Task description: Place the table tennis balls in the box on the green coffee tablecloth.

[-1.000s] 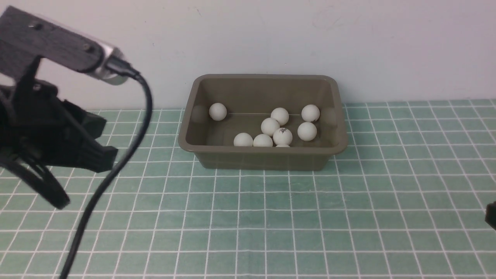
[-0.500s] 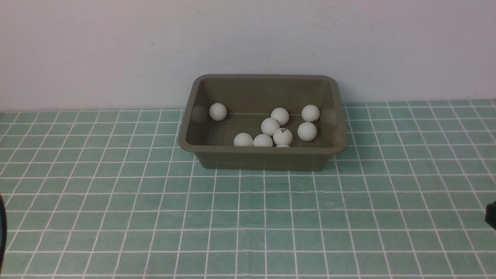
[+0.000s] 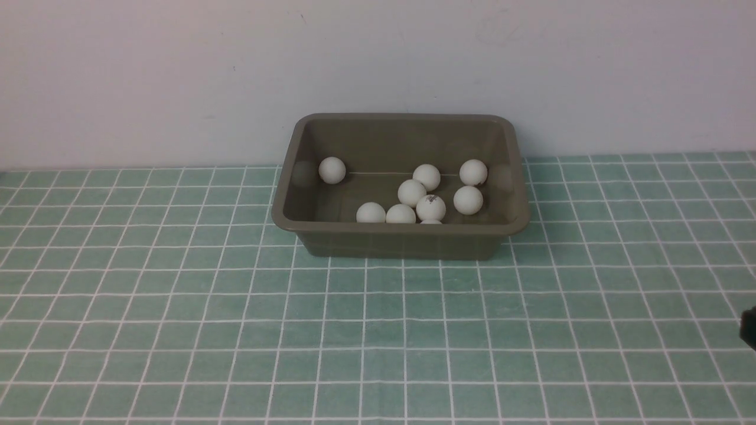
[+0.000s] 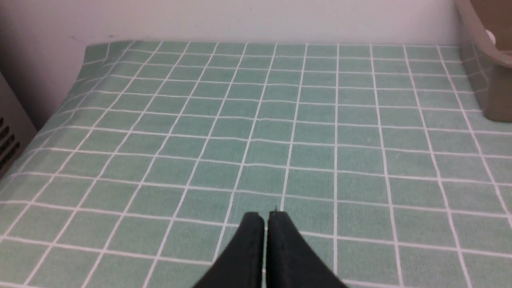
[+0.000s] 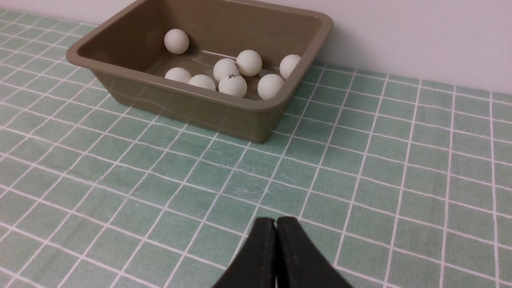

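Left gripper (image 4: 266, 218): matte black tapered fingers, squared tips. Right gripper (image 5: 276, 222): same matte black wedge-shaped fingers, plain, unmarked.

The olive-brown box (image 3: 400, 236) sits upright on the green coffee tablecloth (image 3: 378, 330), close to its far edge by the wall. White table tennis balls (image 3: 430, 207) lie inside, one apart near the box's left wall (image 3: 332, 170).

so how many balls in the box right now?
8 full table tennis balls plus a sliver of a ninth behind the near rim, all in the box. One sits alone at left; others could be hidden.
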